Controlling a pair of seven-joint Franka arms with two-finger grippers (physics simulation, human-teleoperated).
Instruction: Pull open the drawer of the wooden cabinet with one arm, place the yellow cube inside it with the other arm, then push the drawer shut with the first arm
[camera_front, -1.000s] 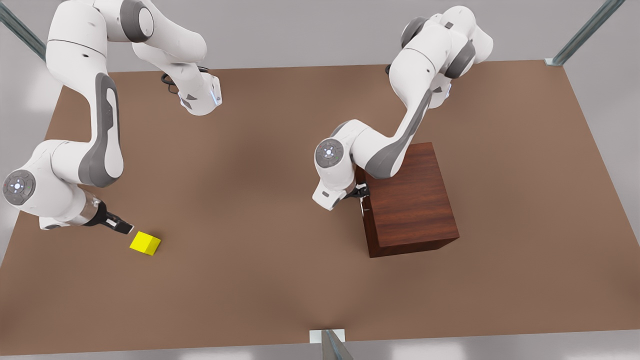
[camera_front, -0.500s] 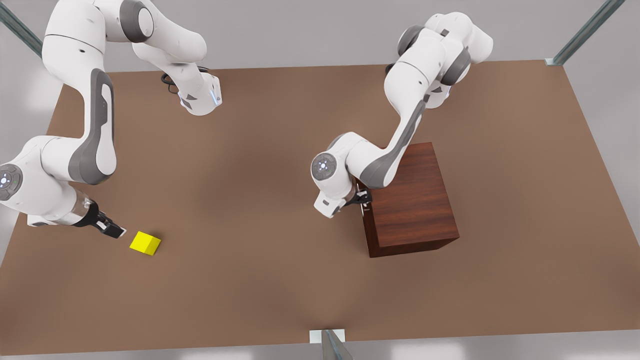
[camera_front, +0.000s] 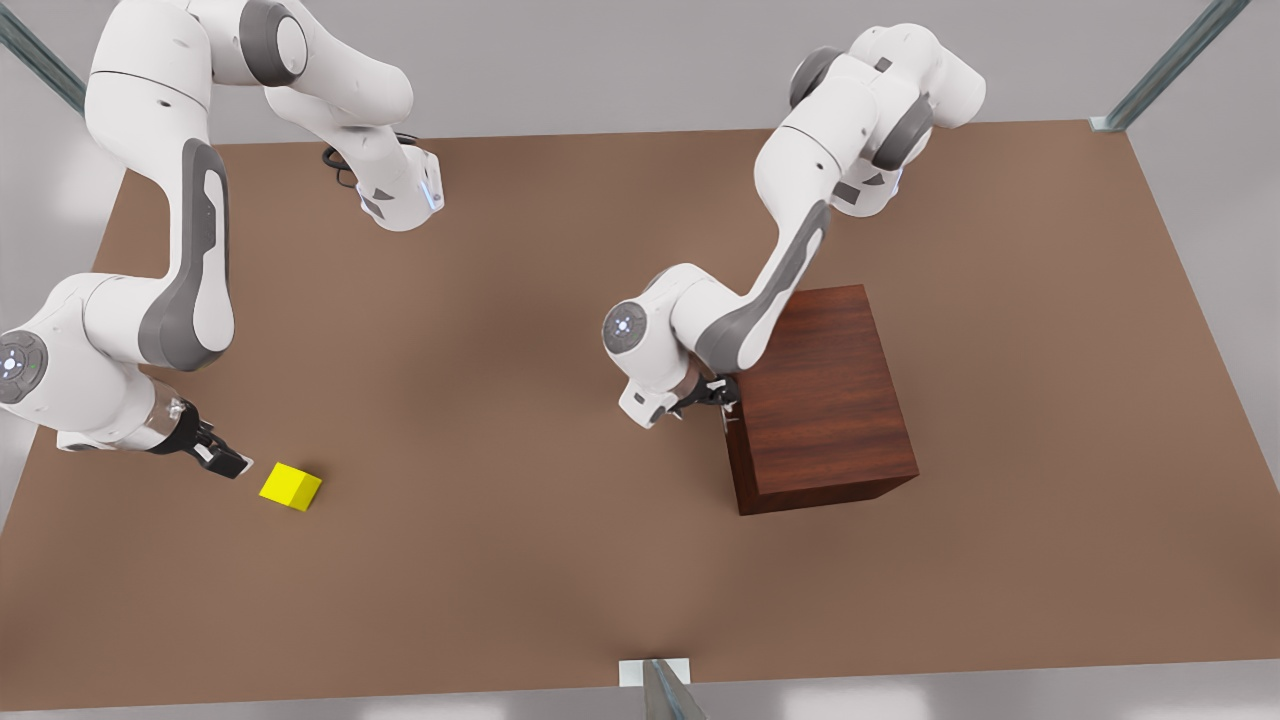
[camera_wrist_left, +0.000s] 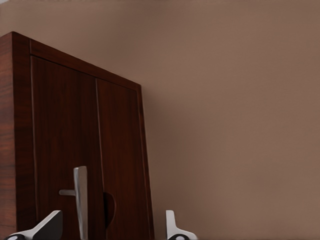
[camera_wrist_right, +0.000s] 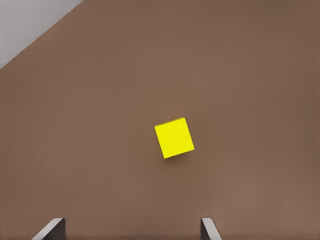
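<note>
Left gripper (camera_front: 722, 395) is at the front face of the wooden cabinet (camera_front: 825, 400), fingers spread, nothing held. In its wrist view the silver bar handle (camera_wrist_left: 80, 200) sits between the two fingertips (camera_wrist_left: 47, 225), closer to one of them; I can't tell whether either pad touches it. The drawer (camera_wrist_left: 65, 150) looks flush with the cabinet front, so I judge it closed and the pull not yet begun.

Right gripper (camera_front: 222, 460) is low over the table (camera_front: 520, 420), fingers wide apart, empty. The yellow cube (camera_front: 291, 487) sits on the table just ahead of its tips, not between them; in the wrist view the cube (camera_wrist_right: 174, 137) lies ahead and roughly centred on the finger gap. I read this arm as waiting on the drawer.

Progress: nothing completed. Left to do: close on the handle, pull the drawer out, grab the cube, carry it well across to the cabinet, drop it in, push shut.

Next move needs the left fingers squarely on the bar before pulling, or they slip off.
</note>
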